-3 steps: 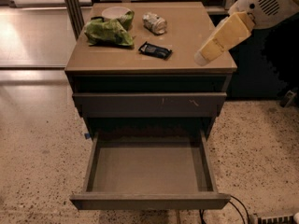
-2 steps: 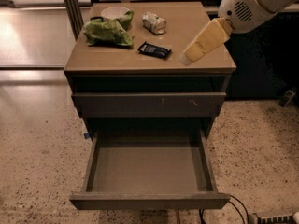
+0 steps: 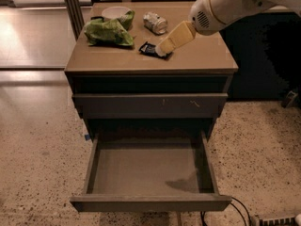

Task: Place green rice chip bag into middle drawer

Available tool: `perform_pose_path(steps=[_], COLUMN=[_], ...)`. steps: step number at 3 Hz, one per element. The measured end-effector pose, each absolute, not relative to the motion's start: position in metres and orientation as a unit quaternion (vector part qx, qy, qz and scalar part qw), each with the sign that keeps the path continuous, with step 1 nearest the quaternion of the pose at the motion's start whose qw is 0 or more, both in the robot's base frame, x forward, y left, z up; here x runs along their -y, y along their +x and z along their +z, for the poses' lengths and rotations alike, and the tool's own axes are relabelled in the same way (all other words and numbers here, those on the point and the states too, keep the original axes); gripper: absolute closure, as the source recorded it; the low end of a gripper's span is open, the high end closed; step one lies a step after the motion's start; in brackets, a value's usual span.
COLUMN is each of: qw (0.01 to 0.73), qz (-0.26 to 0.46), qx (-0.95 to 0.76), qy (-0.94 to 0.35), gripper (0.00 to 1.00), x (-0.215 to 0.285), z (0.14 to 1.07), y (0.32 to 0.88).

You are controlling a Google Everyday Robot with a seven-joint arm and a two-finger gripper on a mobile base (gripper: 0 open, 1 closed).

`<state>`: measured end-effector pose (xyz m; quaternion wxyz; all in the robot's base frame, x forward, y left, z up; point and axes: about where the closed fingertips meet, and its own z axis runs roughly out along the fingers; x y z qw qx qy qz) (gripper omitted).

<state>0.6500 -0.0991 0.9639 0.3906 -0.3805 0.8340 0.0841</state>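
- A grey-brown cabinet (image 3: 202, 60) stands at centre on a speckled terrazzo floor (image 3: 37, 173).
- At 10 o'clock, a dark post (image 3: 73, 8) edges a glossy, light-washed floor strip (image 3: 33, 36).
- Black cable (image 3: 237, 210) lies at 5 o'clock.
- The gripper (image 3: 162, 51) hangs over the cabinet top, toward 12 o'clock.

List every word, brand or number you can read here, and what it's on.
No text can be read.
green rice chip bag: print too blurred.
black wrapped bar: markings too small.
silver can: label unreadable.
middle drawer: plain front, no label.
gripper, well above the cabinet top: no marking.
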Motion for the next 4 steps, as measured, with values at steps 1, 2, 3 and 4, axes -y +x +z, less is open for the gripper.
perform_pose_path(steps=[1,2,3,4], qw=[0.421,0.439,0.455,0.462], qz=[0.089,0.107,0.142,0.173], qx=[-0.831,-0.826,-0.816,-0.803], qy=[-0.352,-0.337,-0.328,-0.333], gripper=[0.00,0.00,0.00,0.00], x=[0.090,0.072,0.042,0.009], z=[0.949,0.937,0.929,0.923], y=[0.696,0.734,0.761,0.778])
